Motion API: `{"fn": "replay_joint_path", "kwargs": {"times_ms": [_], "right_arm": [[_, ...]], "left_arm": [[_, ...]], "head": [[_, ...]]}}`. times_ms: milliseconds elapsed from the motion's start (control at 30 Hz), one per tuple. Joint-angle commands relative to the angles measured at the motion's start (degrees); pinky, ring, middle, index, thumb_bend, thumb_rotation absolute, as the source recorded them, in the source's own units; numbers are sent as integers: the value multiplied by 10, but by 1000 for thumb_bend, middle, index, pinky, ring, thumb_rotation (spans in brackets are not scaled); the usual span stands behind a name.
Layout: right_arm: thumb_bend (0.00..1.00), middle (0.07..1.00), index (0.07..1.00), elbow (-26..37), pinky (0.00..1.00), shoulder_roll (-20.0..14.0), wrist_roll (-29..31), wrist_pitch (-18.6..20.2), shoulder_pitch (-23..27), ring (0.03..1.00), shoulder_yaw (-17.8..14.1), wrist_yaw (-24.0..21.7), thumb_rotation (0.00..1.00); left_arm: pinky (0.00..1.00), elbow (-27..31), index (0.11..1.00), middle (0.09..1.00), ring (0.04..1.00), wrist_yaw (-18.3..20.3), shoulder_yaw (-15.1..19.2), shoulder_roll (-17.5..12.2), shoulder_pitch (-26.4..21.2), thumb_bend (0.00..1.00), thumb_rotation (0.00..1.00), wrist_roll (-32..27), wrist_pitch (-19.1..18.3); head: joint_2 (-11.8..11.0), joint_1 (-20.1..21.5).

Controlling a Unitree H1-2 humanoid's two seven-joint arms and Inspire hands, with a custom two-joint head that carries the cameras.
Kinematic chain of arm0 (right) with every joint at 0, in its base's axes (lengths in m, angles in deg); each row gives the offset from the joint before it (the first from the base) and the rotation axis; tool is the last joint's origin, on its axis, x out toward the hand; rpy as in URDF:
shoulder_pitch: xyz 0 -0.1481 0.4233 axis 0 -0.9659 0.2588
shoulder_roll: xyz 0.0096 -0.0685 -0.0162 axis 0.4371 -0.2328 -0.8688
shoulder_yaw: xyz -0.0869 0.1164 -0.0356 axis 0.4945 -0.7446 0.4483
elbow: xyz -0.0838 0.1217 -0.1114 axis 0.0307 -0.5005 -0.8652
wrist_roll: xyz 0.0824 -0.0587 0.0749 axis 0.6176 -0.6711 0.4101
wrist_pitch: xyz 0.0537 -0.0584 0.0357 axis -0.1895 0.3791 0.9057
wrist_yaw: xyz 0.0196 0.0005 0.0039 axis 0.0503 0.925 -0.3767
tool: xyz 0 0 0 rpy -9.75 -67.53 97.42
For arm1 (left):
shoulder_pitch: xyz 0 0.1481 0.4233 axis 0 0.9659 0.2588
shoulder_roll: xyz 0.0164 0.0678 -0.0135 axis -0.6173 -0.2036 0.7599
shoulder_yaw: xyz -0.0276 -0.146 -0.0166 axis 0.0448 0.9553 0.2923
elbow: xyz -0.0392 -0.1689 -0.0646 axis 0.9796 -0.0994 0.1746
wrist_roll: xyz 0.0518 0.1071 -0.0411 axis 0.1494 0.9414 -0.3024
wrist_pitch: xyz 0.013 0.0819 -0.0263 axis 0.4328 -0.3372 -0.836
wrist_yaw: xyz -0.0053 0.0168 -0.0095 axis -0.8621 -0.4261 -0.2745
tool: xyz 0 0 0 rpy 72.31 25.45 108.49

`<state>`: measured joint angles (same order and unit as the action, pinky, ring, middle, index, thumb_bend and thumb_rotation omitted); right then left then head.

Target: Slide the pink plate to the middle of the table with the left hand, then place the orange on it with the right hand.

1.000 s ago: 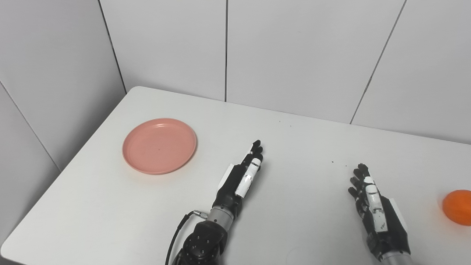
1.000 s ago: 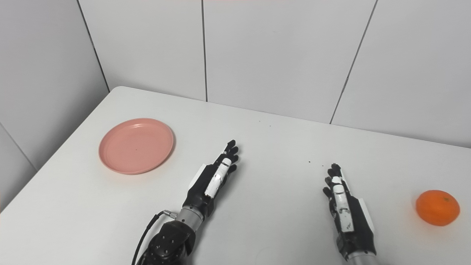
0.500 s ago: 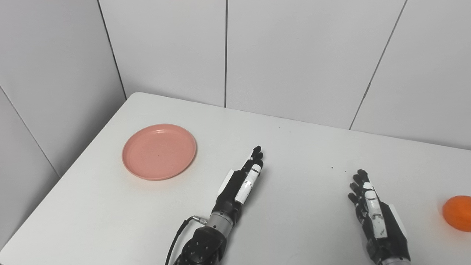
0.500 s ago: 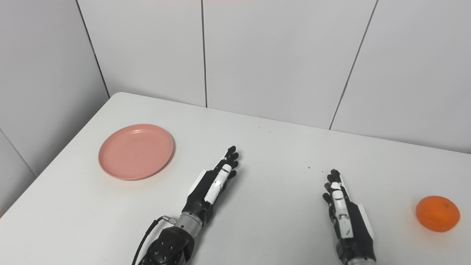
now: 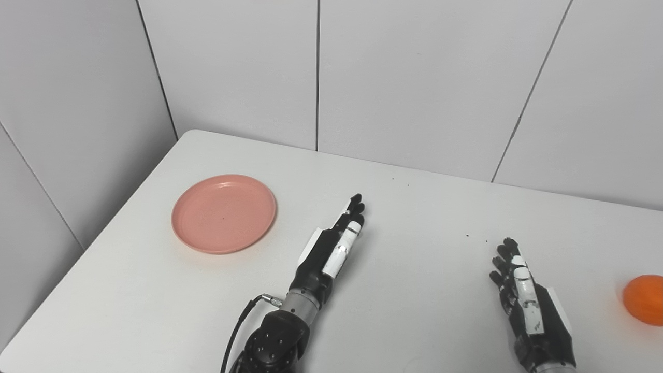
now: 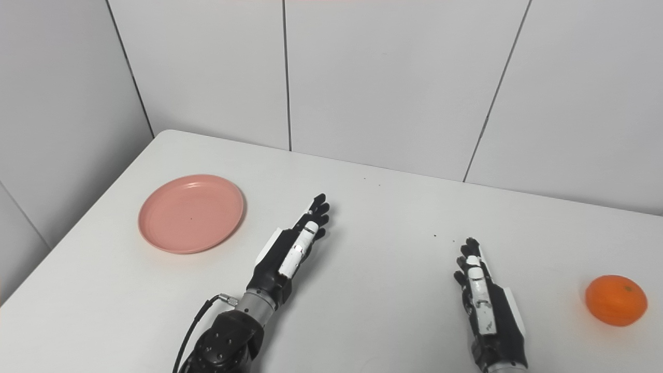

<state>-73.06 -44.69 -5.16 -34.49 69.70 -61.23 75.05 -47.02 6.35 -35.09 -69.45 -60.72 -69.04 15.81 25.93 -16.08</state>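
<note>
The pink plate [image 5: 224, 213] lies empty on the left part of the white table [image 5: 414, 217]. My left hand [image 5: 331, 248] hovers edge-on over the table's middle, fingers straight and together, open and holding nothing, a short way right of the plate. My right hand [image 5: 528, 298] rests near the front right, fingers extended, open and empty. The orange [image 6: 616, 300] sits at the far right of the table, apart from the right hand; the left eye view cuts it off at the frame edge.
Grey wall panels [image 5: 414, 77] stand right behind the table's far edge and along its left side. The table's rounded back-left corner [image 5: 189, 135] is close to the plate. A black cable [image 5: 241, 326] hangs from the left wrist.
The camera tilted between the first and second moments, shifting the whole scene down. Since then my left hand has moved forward and a little left, toward the plate. The right hand, plate and orange stayed put.
</note>
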Motion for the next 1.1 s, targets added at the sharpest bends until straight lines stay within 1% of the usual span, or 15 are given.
{"fn": "replay_joint_path", "kwargs": {"times_ms": [0,67,200,333,467,733,933,1067], "right_arm": [[220,1000,1000,7,1000,3,4,-5,12,1000,0,-1,1000],[215,1000,1000,7,1000,3,4,-4,12,1000,1,-1,1000],[215,1000,1000,7,1000,1,4,-7,12,1000,2,-2,1000],[213,1000,1000,9,1000,1,4,2,12,1000,2,-1,1000],[206,1000,1000,7,1000,1,1,-1,12,1000,2,2,1000],[212,1000,1000,6,1000,0,3,-2,10,1000,2,0,1000],[210,1000,1000,3,1000,-3,3,-6,10,1000,1,-2,1000],[210,1000,1000,2,1000,-4,1,-6,11,1000,2,-2,1000]], "left_arm": [[957,32,979,996,980,10,-4,-6,-23,354,1000,2,3],[951,41,974,994,980,13,-6,-12,-26,363,1000,8,6],[947,58,976,994,979,14,-6,-23,-31,425,1000,21,5],[943,76,971,989,976,13,7,-25,-38,399,1000,15,1],[951,90,971,988,973,13,17,-28,-44,394,1000,12,-3],[979,126,985,997,978,14,57,-50,-73,406,1000,-1,-35],[998,140,983,997,980,10,91,-69,-90,423,1000,-15,-48],[985,142,970,983,967,7,114,-81,-98,449,1000,-21,-51]], "head": [[-1,0],[-1,0],[-2,-3],[-5,-3],[-5,-3],[-7,-6],[-8,-8],[-9,-10]]}}
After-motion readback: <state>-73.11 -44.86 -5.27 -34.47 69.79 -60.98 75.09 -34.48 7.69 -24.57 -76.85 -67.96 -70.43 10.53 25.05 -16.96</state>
